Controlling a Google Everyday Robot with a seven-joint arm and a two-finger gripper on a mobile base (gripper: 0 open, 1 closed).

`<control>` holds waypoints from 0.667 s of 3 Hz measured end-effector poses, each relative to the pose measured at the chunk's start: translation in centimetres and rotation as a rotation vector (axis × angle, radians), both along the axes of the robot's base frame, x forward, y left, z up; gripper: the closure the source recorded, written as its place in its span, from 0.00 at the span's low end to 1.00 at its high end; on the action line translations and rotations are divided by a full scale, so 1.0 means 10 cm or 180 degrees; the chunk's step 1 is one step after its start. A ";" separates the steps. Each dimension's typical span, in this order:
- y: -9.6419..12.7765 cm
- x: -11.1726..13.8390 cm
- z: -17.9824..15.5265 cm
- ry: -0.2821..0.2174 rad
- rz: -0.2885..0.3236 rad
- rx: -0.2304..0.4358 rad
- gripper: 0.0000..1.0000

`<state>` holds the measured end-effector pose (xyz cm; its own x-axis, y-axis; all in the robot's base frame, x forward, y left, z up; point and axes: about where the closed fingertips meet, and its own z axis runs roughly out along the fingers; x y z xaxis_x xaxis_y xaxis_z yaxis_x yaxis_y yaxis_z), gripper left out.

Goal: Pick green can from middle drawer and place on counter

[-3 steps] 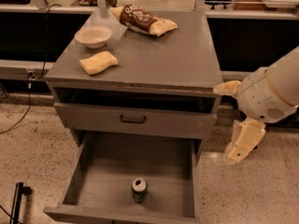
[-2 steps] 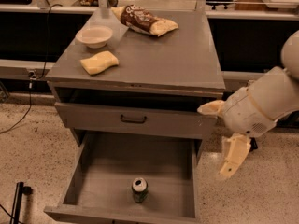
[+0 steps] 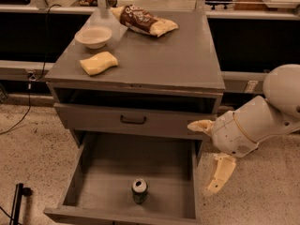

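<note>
- The green can (image 3: 139, 191) stands upright on the bare floor of the middle drawer (image 3: 112, 165), close to the drawer's front wall and roughly midway between its side walls. The drawer is pulled well out.
- The pincer (image 3: 211, 151) hangs to the right of the drawer, outside its right wall and above floor level. Its fingers are spread wide with nothing between them, and it is well apart from the can.
- Risk: coming in sideways from there, the lower finger could catch the drawer's right wall, or the wrist could knock the grey drawer front (image 3: 132, 120) that juts out just above.
- Risk: the can is slim and shiny. One finger touching it first would likely tip it or push it against the front wall, and an off-centre pinch could let it slip on the lift.
- Further back, the desk (image 3: 173, 60) carries a yellow sponge (image 3: 98, 63), a pale bowl (image 3: 93, 36) and a snack bag (image 3: 143, 21) on its left and rear. The near right part looks the safer spot; setting down close to the edge risks a fall.
</note>
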<state>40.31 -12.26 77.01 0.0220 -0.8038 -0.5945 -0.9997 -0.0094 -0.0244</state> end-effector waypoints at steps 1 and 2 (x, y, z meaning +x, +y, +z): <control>-0.04 0.24 -0.23 -0.0020 -0.0194 0.0223 0.00; 0.01 0.49 -0.76 -0.0092 -0.0500 0.0770 0.00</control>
